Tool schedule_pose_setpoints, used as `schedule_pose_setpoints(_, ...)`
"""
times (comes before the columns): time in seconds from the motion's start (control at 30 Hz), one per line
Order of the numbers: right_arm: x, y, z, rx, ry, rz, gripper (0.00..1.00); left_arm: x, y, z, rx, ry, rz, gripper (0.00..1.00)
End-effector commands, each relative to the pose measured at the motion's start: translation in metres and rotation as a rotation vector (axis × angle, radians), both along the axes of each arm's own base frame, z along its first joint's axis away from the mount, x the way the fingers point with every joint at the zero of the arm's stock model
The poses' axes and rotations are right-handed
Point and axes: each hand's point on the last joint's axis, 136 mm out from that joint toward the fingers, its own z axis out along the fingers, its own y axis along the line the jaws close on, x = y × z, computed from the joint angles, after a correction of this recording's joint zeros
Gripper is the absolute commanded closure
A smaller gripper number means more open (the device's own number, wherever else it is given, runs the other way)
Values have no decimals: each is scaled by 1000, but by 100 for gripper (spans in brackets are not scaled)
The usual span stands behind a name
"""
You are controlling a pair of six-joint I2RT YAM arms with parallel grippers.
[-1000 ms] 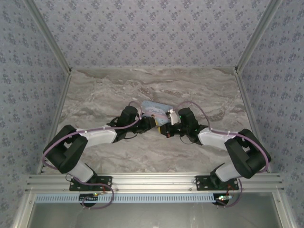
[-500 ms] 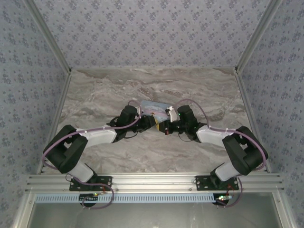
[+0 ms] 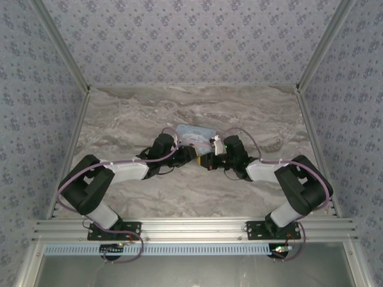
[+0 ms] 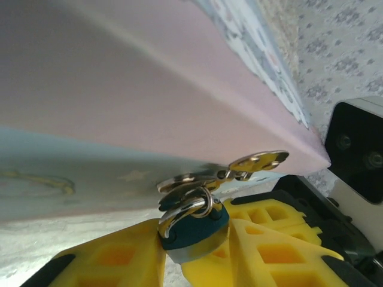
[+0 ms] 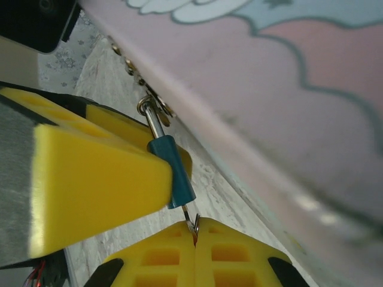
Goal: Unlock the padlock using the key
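Tabletop of grey-veined marble (image 3: 119,113) carries everything near its middle, well clear of its edges. The left gripper (image 3: 192,156) has its yellow fingers (image 4: 114,263) squeezed onto the small teal-blue block-shaped padlock (image 4: 192,234), whose lower part is buried between them. The padlock's silvery shackle (image 4: 182,210) threads a ring bearing a blurred flat metal tab (image 4: 258,162). Just behind lies the pastel pink-and-blue cartoon-printed rectangular tin (image 3: 194,133), cut off in both wrist views. The right gripper (image 5: 194,238) is pinched tight on the thin metal key (image 5: 191,220). A mere sliver of it shows between the pads and the padlock's base, so its depth cannot be told. Overhead, the meeting fingertips are too small to separate.
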Motion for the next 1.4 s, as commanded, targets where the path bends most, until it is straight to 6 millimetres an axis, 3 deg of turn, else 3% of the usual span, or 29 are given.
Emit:
schedule_pose_setpoints(0.0, 5, -4, -8, 36, -1, -76, 100, -11, -14, 10, -40, 11, -76, 64)
schedule_pose_setpoints(0.23, -4, -5, -25, 34, 54, -110, 100, -10, -5, 2, -24, 25, -38, 44)
schedule_pose_setpoints(0.47, -9, -2, -20, 74, 104, -153, 100, -10, 13, 3, -11, 21, 17, 33)
schedule_pose_setpoints(0.63, -11, 3, -9, 111, 172, -194, 100, -11, 14, 9, -53, 25, 40, 38)
schedule_pose_setpoints(0.83, -10, 6, -2, 170, 282, -244, 100, -11, 19, 1, -77, 61, 93, 47)
schedule_pose_setpoints(1.37, -8, 17, 12, 212, 326, -265, 100, -8, 8, -16, -145, 116, 117, 60)
